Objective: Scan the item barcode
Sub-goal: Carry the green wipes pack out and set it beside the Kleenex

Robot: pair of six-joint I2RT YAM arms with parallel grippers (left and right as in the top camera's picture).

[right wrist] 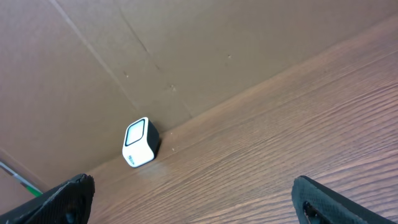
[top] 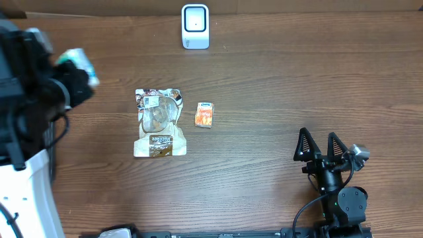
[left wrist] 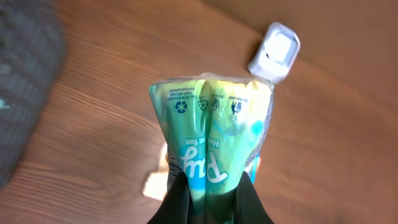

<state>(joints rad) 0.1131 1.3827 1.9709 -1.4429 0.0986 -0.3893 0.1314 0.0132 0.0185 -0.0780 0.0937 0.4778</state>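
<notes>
Left gripper [left wrist: 211,194] clamped on the green packet [left wrist: 211,118]; right gripper [top: 322,147] jaws spread wide, holding nothing.
Packet pinched at one end and held above the table [left wrist: 112,87], left side. White scanner [top: 195,26] stands at the far edge, well apart. Brown pouch [top: 158,122] and small orange box [top: 205,114] lie mid-table, just beside each other.

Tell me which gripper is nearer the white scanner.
Left. The left gripper, holding a green packet, is left of the white scanner; the right gripper is farther, front right.
</notes>
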